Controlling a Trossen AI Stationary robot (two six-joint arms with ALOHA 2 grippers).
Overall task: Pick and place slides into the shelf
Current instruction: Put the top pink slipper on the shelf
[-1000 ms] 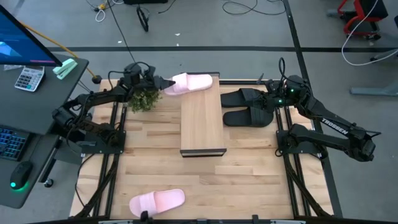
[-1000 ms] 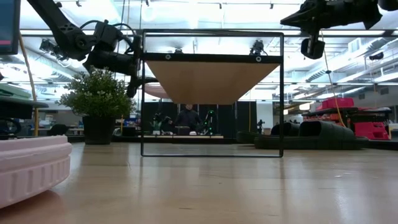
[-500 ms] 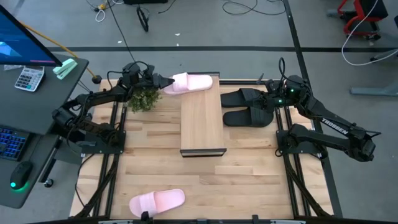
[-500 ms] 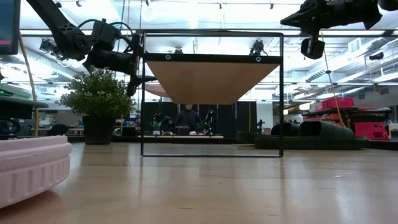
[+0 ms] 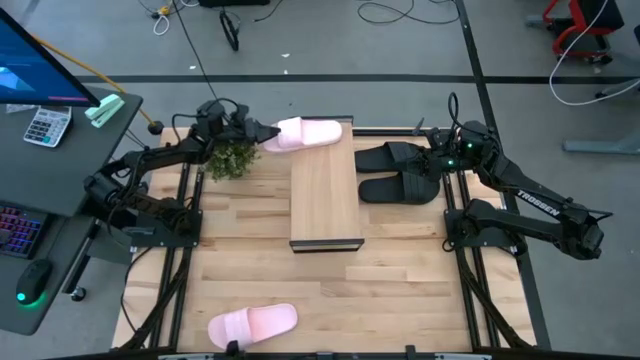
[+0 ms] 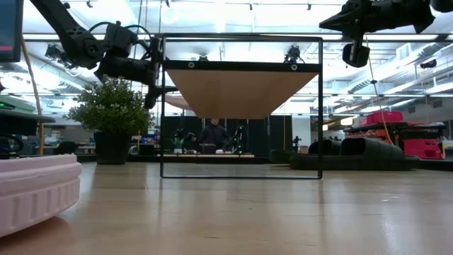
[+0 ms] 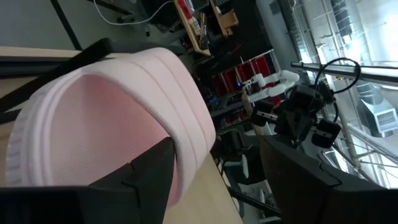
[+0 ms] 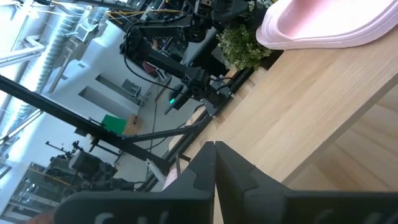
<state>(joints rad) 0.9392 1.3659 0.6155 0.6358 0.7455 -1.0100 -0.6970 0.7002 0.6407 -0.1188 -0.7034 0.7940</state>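
Note:
A pale pink slide (image 5: 310,133) lies on the far end of the shelf's plank top (image 5: 325,200), its left end sticking out past the plank's edge. My left gripper (image 5: 266,137) is level at that end, open, with the slide's rim (image 7: 186,118) between its fingers. Two black slides (image 5: 395,172) lie on the table right of the shelf. Above them my right gripper (image 5: 437,160) hangs shut, with nothing in it (image 8: 214,158). The other pink slide (image 5: 253,324) lies at the table's near edge. My left gripper comes level from the table's left at the pink slide's overhanging end. One finger (image 7: 146,177) stands at the opening under the slide's strap; I cannot tell whether it touches. The other finger (image 7: 298,180) is clear of it. The slide rests on the plank.
A small potted plant (image 5: 232,158) stands just below my left arm, left of the shelf. The slatted tabletop (image 5: 250,250) shows bare wood between shelf and near pink slide (image 6: 35,188). A desk with a monitor and calculator (image 5: 45,125) lies beyond the left edge.

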